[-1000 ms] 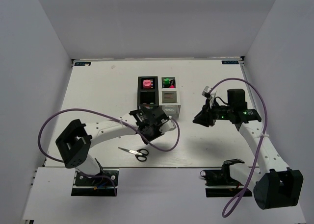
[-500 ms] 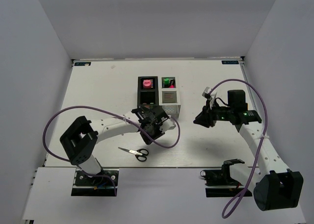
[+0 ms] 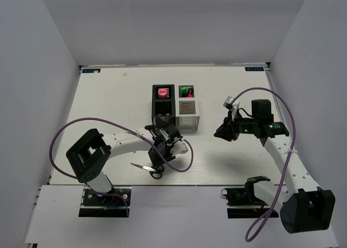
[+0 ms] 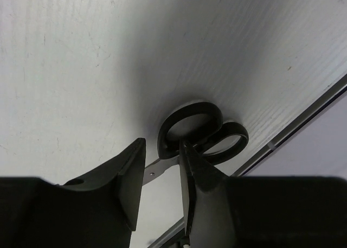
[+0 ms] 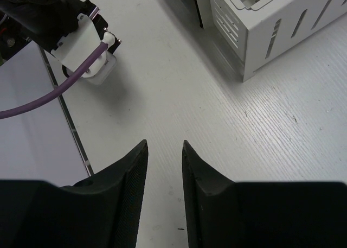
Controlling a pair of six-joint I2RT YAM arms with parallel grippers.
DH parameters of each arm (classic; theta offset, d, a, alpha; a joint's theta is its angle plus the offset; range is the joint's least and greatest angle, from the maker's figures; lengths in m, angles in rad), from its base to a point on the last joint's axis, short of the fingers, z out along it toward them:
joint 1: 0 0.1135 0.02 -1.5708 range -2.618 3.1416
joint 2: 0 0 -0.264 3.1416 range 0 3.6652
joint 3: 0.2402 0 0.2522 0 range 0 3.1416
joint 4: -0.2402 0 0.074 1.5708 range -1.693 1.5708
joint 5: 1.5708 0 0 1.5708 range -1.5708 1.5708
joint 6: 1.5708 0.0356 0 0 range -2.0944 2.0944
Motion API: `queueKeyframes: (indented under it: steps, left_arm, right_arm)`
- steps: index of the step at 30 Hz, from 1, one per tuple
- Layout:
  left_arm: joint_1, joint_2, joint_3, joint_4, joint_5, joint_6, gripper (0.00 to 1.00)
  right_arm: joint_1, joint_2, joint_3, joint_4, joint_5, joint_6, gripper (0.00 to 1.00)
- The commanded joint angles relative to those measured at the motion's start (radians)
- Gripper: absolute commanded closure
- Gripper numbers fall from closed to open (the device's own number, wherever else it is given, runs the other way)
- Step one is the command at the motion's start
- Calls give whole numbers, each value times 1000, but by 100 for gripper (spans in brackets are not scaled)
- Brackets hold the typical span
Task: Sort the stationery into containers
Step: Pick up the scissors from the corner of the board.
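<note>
Black-handled scissors [image 4: 217, 119] on the worktop [image 4: 81, 69] are straddled by the released left pincer [image 4: 162, 145], while the right pincer [image 5: 165, 144] is held parted and empty.

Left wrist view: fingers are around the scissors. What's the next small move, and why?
Probably close the left gripper on the scissors. Its open fingers straddle the metal part just ahead of the black handle loops, and the scissors lie flat on the table, the only item outside the containers. Whether the fingers are low enough is hard to tell.
</note>
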Motion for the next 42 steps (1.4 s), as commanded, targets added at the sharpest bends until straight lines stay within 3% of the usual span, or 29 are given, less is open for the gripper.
queueKeyframes:
  steps: [1,18,20,21,24,26,28,34,37,38,41,42]
  left_arm:
    - [8,-10,-4,10,22,31,58]
    - [75,80,25,67,136,51,58]
    - [75,99,18,79,142,34,62]
    - [74,106,13,91,144,30,71]
    - [62,116,-25,128,130,1,76]
    - [51,116,-64,169,105,-16,76]
    - [32,114,-88,185,76,-30,67]
    - [11,126,-131,252,-18,-70,66]
    - [11,143,-143,272,-13,-75,75]
    - [11,148,-142,272,-11,-79,84]
    - [12,162,-140,280,-11,-81,100]
    - [12,160,-139,277,-17,-82,100]
  right_arm:
    - [-2,-4,-11,16,-5,-15,64]
    - [-4,-23,-11,2,-20,-33,64]
    - [-5,-24,-11,-1,-18,-32,64]
    - [-4,-27,-11,1,-18,-35,64]
    - [-4,-34,-8,-2,-17,-36,64]
    - [-4,-29,-8,-7,-18,-39,64]
    - [-5,-34,-6,-7,-21,-41,64]
    - [-7,-38,-6,-15,-22,-42,64]
    - [-5,-40,-5,-15,-23,-44,64]
    - [-7,-43,-5,-15,-22,-44,64]
    - [-5,-44,-5,-13,-18,-44,64]
    - [-8,-43,-6,-15,-20,-45,64]
